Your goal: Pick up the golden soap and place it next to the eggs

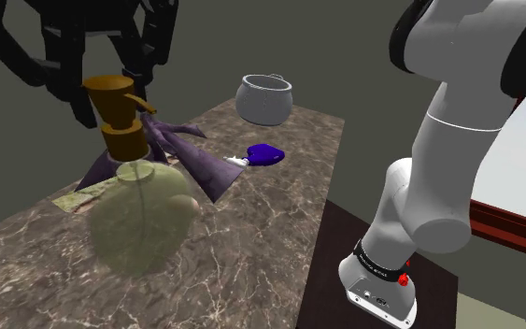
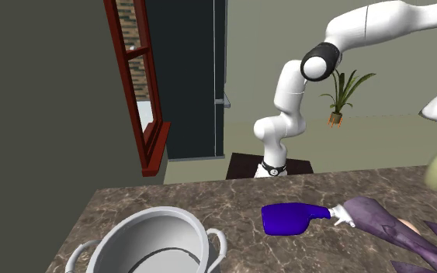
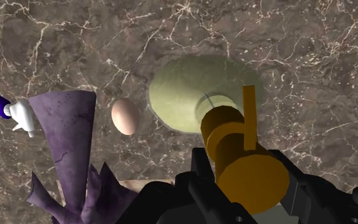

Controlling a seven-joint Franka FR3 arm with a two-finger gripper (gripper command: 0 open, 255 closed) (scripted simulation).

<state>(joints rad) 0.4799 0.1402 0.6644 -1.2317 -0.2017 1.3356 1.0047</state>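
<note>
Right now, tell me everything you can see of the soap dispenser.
The soap dispenser has a round, translucent pale-green body, through which the marbled counter shows, and a golden-brown neck and pump head with a flat spout. It stands upright. The gripper clasps the pump head from above. An egg lies just beside the body, apart from it. Whether the base rests on the counter cannot be told.

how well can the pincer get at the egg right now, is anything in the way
Likely not yet: the pincer looks shut on the golden pump of the soap bottle, so it is full. The egg lies uncovered on the counter, between the bottle and the purple cloth.
</note>
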